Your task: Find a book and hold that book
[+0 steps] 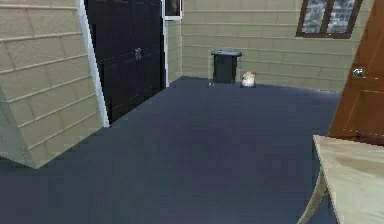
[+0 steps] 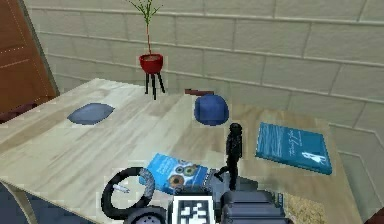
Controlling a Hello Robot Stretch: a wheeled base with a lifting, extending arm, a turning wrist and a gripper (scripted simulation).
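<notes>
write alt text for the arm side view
A wooden table carries two books: a teal book at the right and a patterned blue book near the front. Farther back are a blue bowl, a grey dish and a red-potted plant.

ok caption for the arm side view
pincer at a wooden table with a blue book, teal book, blue bowl, potted plant

Room in house. Wooden table (image 2: 60,150) with books (image 2: 293,146), plant in red pot (image 2: 151,62). Black double doors (image 1: 125,50), window (image 1: 328,17), bin (image 1: 226,66) by wall.
</notes>
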